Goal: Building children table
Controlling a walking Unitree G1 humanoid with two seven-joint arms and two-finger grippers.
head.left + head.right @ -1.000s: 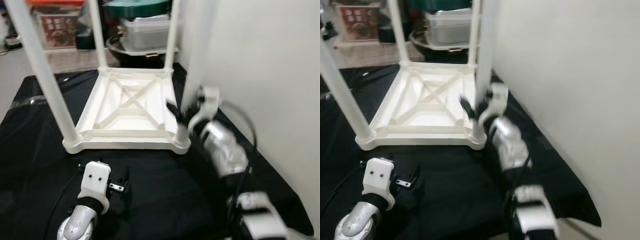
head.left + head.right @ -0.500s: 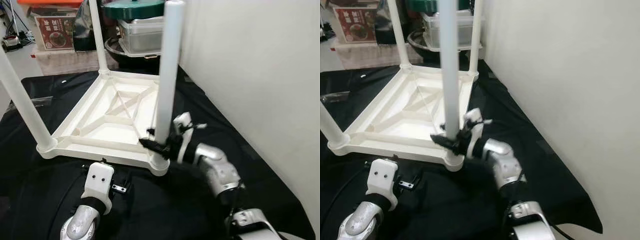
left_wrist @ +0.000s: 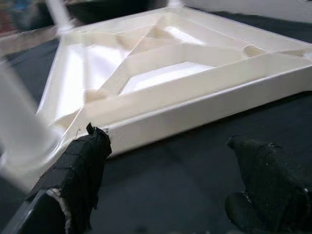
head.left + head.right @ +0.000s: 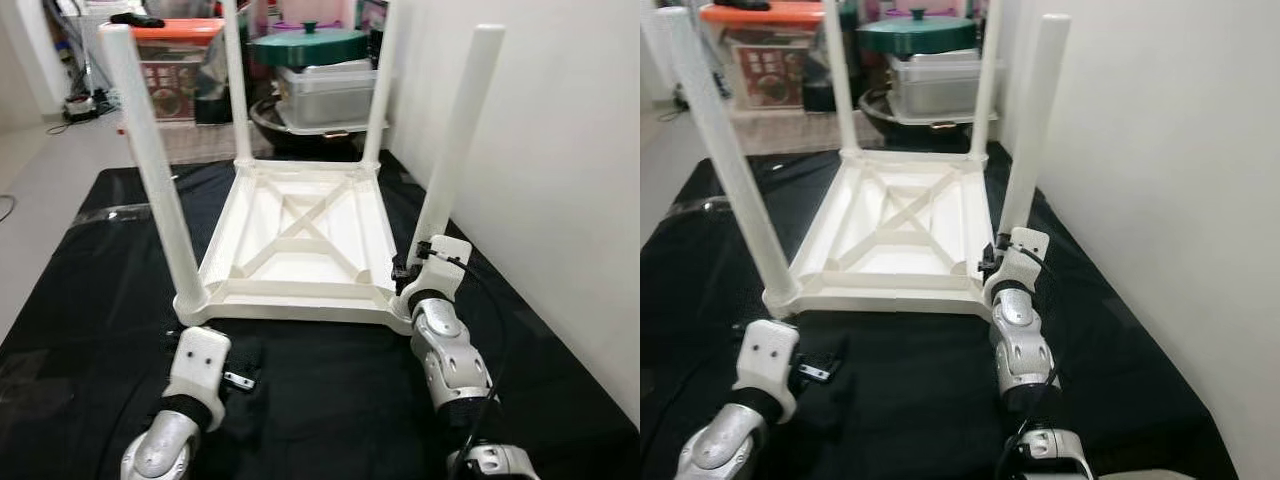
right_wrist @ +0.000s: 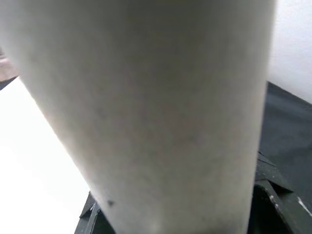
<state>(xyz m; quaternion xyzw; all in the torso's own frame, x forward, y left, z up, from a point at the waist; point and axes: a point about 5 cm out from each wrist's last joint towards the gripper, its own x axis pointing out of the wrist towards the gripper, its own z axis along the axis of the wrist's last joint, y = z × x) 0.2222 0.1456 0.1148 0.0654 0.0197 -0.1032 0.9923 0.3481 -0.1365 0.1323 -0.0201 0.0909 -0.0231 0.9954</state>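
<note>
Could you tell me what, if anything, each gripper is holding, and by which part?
The right gripper grips the near-right table leg close to its base. The left gripper holds nothing; its jaws stand open before the tabletop edge.

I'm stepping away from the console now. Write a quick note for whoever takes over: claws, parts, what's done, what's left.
Right claw: at the base of the near right leg, which leans outward; grip state unclear.
Left claw: open, empty, low over the black cloth before the tabletop's near edge.
Tabletop lies upside down on the cloth; all four legs stand in the corner sockets.
Left, probably: straighten and seat that leg, check the others, flip the table upright.
</note>
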